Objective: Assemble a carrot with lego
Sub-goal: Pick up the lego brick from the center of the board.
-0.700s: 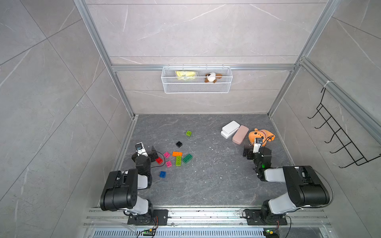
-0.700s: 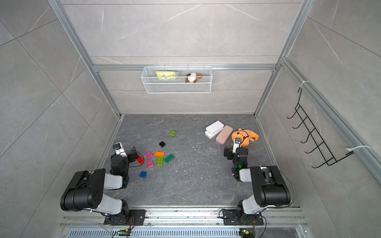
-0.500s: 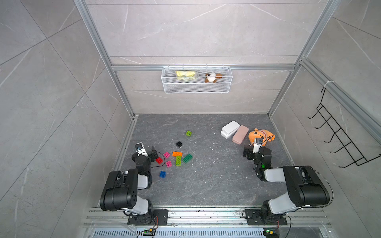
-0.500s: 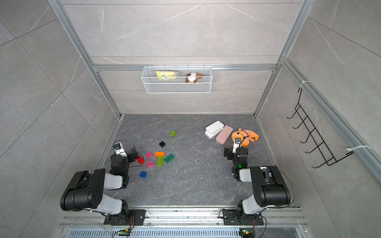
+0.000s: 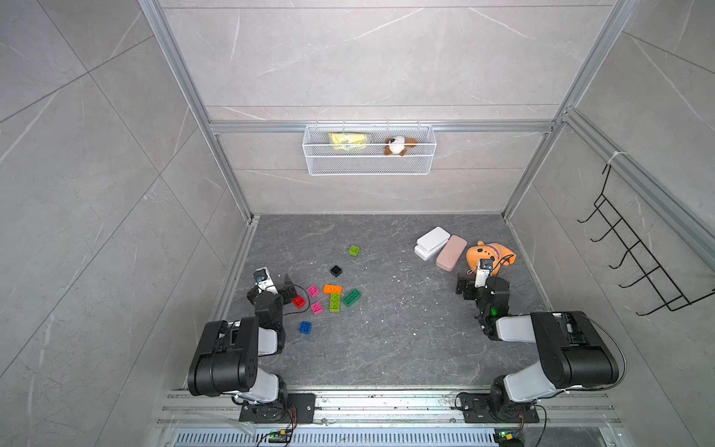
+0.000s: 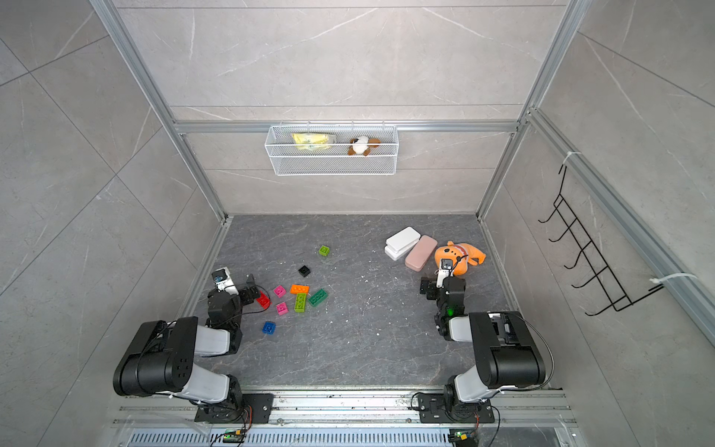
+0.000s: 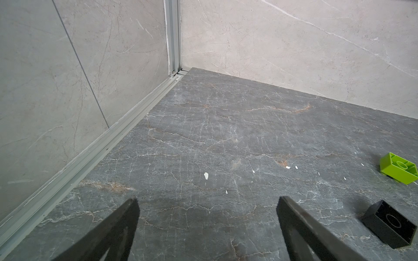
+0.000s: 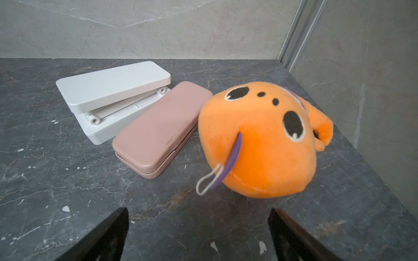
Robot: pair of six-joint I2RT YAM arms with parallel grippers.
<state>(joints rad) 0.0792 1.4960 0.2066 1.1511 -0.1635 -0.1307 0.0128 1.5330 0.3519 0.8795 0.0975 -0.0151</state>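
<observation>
While both arms sit folded low near the 6 o'clock rail, we hold our left gripper (image 7: 207, 200) with its jaws spread wide and nothing between them. It is low over the dark stone table (image 5: 387, 348) at about 9 o'clock, facing the 11 o'clock corner.

The lego (image 5: 335, 302) lies loose on the table's 9-to-10 o'clock side, every piece single. A red brick (image 5: 298, 301) sits just beside our left gripper, at its 4 o'clock. Toward 3 o'clock from it we see a pink brick (image 5: 312, 290) and, nearer us, a second pink brick (image 5: 317, 308). Next comes an orange brick (image 5: 332, 288), with a long lime brick (image 5: 335, 303) right at its 6 o'clock; whether the two touch we cannot tell. A dark green brick (image 5: 351, 297), turned askew, lies just beside the long lime one at its 2 o'clock. A blue brick (image 5: 305, 327) rests apart at the group's 7 o'clock. A black brick (image 5: 336, 270) sits at the group's 12 o'clock, and a small lime brick (image 5: 354, 250) lies beyond it toward 1 o'clock.

Our right gripper (image 8: 198, 211) is likewise wide apart and empty, at about 3 o'clock. Near it lies an orange plush toy (image 8: 260, 140), untouched. A pink case (image 8: 156, 131) lies just beside the toy at 9 o'clock, and a white case (image 8: 113, 85), its lid offset from its base, lies alongside at 10 o'clock. On the 12 o'clock wall we see a wire basket (image 5: 367, 166) holding a yellow packet (image 5: 348, 141) and a small plush animal (image 5: 400, 146).
</observation>
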